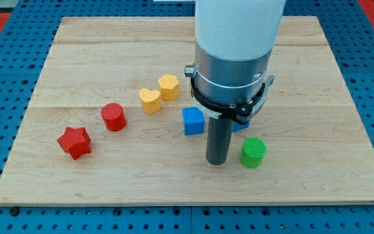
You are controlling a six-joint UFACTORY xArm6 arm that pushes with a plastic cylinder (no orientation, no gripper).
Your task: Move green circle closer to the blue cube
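Note:
The green circle [253,152] stands on the wooden board towards the view's bottom right. The blue cube [193,121] lies up and to the left of it, near the board's middle. My tip [217,161] rests on the board just left of the green circle and below right of the blue cube, with a small gap to each. A second blue block [241,125] shows partly behind the rod, above the green circle; its shape is hidden.
A yellow heart [150,100] and a yellow hexagon-like block [169,86] lie up and left of the blue cube. A red cylinder [113,116] and a red star [74,142] lie further left. The board [76,188] sits on a blue pegboard.

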